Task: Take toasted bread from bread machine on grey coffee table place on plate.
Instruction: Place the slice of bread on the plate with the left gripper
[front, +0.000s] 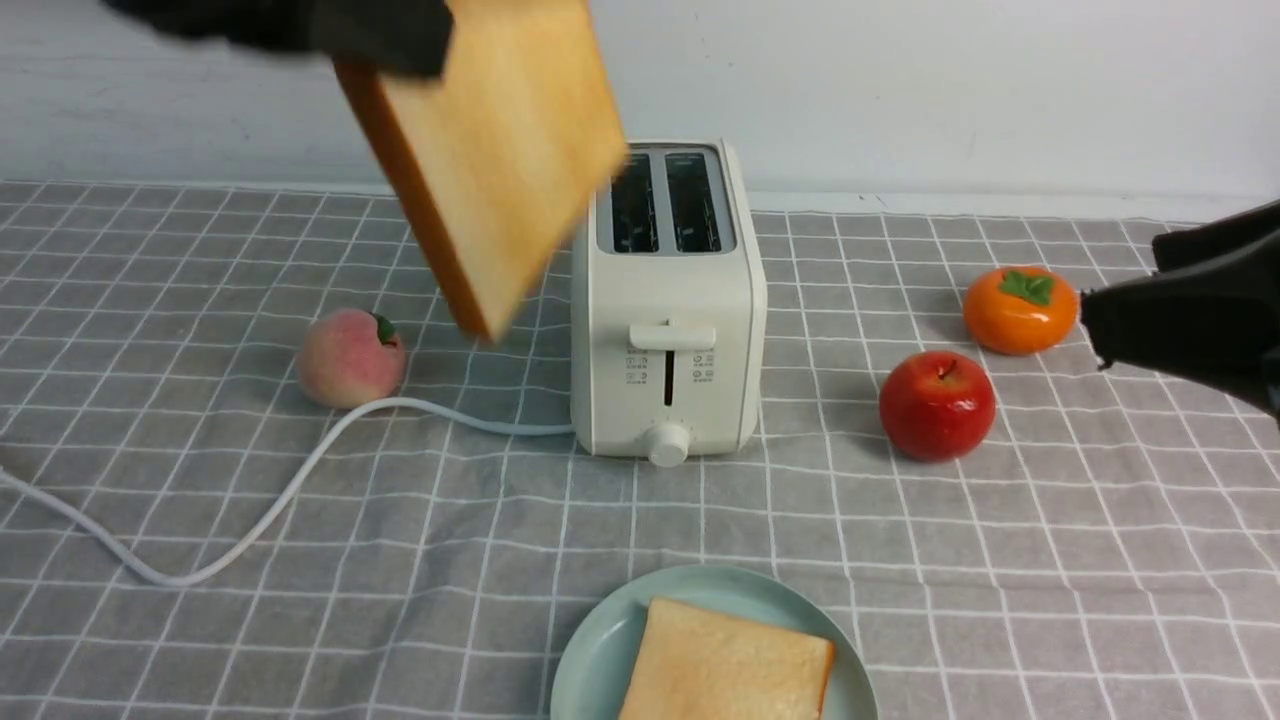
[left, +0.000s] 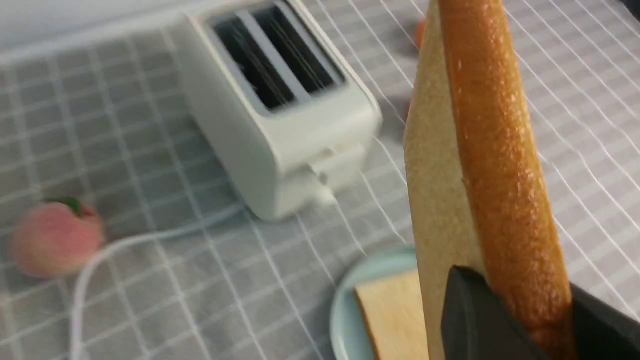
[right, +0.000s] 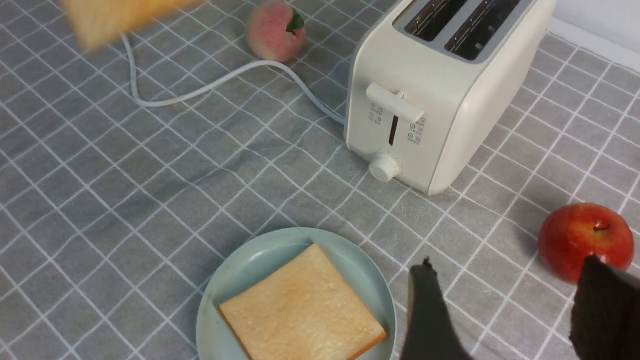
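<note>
My left gripper (front: 400, 45) is shut on one slice of toasted bread (front: 500, 150) and holds it tilted in the air, left of and above the bread machine (front: 668, 300); the crust edge shows in the left wrist view (left: 495, 150). Both toaster slots (front: 665, 200) are empty. A second slice (front: 725, 665) lies flat on the mint-green plate (front: 600, 650) at the front of the grey checked table (front: 1000, 560). My right gripper (right: 505, 295) is open and empty, hovering right of the plate near the red apple (right: 582, 237).
A peach (front: 350, 357) lies left of the toaster with the white cord (front: 280, 490) curling past it. A red apple (front: 936, 404) and an orange persimmon (front: 1019, 309) lie right of the toaster. My right arm (front: 1190, 310) is at the right edge.
</note>
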